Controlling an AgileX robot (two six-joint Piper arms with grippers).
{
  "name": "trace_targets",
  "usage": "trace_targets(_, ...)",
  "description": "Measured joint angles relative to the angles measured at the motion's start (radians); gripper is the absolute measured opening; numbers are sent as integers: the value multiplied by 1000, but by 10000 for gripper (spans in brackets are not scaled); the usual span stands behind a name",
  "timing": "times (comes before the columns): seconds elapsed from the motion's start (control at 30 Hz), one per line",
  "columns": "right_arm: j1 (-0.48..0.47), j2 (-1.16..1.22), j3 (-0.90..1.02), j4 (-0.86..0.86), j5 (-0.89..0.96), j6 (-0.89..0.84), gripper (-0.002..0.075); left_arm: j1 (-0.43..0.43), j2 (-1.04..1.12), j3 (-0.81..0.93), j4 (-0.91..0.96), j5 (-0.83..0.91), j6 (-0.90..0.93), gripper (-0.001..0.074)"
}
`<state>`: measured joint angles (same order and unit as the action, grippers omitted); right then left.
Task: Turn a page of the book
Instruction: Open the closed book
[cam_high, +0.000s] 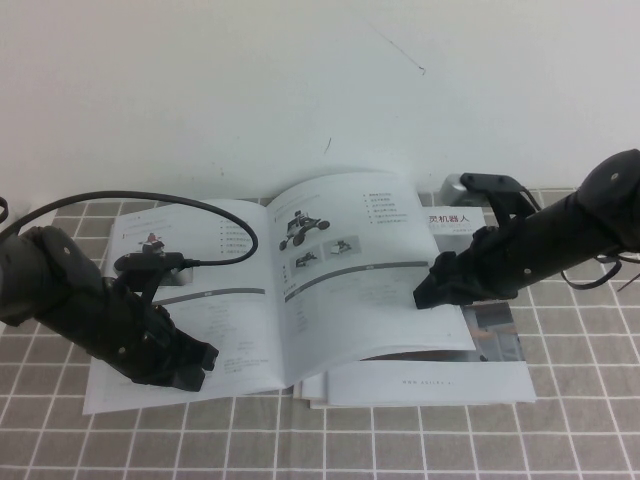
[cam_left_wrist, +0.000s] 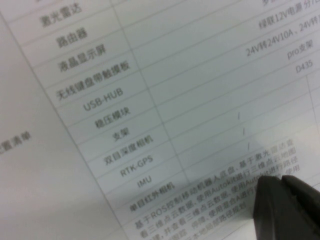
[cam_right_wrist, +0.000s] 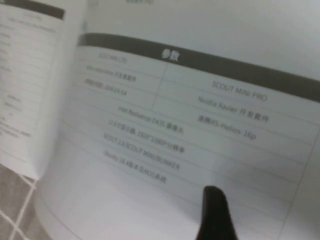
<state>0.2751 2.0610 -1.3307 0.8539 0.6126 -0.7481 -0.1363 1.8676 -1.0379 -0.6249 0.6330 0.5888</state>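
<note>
The left gripper (cam_high: 192, 366), black and blocky, bears down on the lower part of the left-hand leaf of the book (cam_high: 240, 290), a large thin softcover booklet of white glossy sheets lying open on the grey tiled tablecloth (cam_high: 420, 440). It seems placed there to pin that half flat while the other arm works. Its fingers are closed. Its wrist view shows only a dark fingertip over a printed table of Chinese text.

Right of the book's spine, the page (cam_high: 350, 270), a white glossy sheet printed with a black wheeled rover, two small photos and a grey-barred table, bows upward, not flat. The right gripper (cam_high: 428, 292), equally black, meets this sheet at its outer edge, apparently to lift or push it toward the spine. Its finger spacing cannot be told.

Beyond that edge and under the page lies a brochure with bold dark red Chinese characters (cam_high: 445, 222); loose white sheets (cam_high: 430, 385) fan out below. These neighbouring papers could catch on the gripper, and the left arm itself sits where the turned page must land.
</note>
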Motion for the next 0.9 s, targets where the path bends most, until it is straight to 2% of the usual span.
trace_targets(0.53, 0, -47, 0, 496, 147, -366, 438, 0, 0, 0, 0, 0, 0, -4)
trace_targets(0.9, 44, -48, 0, 694, 225, -520, 438, 0, 0, 0, 0, 0, 0, -4)
